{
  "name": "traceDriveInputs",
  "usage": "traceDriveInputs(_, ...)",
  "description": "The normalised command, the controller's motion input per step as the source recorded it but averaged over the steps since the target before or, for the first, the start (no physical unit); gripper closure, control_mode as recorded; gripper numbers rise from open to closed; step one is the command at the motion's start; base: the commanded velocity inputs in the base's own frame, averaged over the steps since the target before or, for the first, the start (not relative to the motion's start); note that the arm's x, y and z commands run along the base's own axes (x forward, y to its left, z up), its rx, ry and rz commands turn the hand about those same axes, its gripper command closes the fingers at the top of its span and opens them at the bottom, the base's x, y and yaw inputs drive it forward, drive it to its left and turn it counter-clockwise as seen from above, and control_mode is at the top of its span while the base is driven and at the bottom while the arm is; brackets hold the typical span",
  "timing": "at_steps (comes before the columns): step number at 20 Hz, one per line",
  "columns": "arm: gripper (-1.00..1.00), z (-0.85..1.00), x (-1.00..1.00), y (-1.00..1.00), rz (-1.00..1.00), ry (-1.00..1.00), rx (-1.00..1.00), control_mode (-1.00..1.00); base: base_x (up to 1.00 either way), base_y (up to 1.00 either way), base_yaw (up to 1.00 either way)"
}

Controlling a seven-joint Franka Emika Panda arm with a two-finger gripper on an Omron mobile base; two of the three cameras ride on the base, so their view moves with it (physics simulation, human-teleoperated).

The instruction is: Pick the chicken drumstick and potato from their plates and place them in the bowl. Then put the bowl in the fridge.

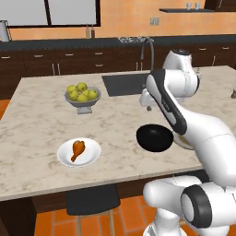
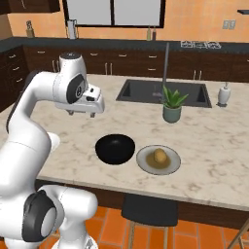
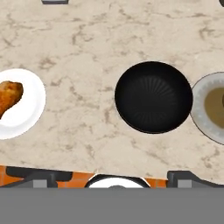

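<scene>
Near the counter's [image 1: 41,120] front edge, low in frame, the black bowl [image 1: 155,137] sits between the white plate [image 1: 92,154] bearing the chicken drumstick [image 1: 78,150] and the grey-beige plate [image 2: 170,167] bearing the potato [image 2: 159,155]. Above hangs the claw [image 2: 83,113], spread wide, holding nothing.

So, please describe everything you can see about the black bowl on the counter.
The black bowl is round, deep and glossy, with a plain rim and fine ribs radiating inside. It stands upright and empty on the marble counter, near its front edge, between the white plate and the grey-beige plate, apart from the white one but right up against the grey-beige one. Nothing else touches it except the counter.
</scene>
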Motion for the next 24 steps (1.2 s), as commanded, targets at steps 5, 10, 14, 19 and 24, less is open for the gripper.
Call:
traceDriveInputs(5,-1.00,-0.21,0.18,-0.98,0.01,0.06,0.00,-1.00,0.00,0.00,0.00)
traceDriveInputs(10,-1.00,-0.10,0.15,-1.00,0.15,0.05,0.00,-1.00,0.00,0.00,0.00)
traceDriveInputs(14,-1.00,-0.25,0.16,-0.98,0.25,0.03,-0.01,-1.00,0.00,0.00,0.00)
traceDriveInputs(19,-1.00,-0.49,0.33,-0.86,0.16,0.02,-0.01,-1.00,0.00,0.00,0.00)
traceDriveInputs(24,-1.00,-0.48,0.48,-0.75,0.03,0.07,0.00,-1.00,0.00,0.00,0.00)
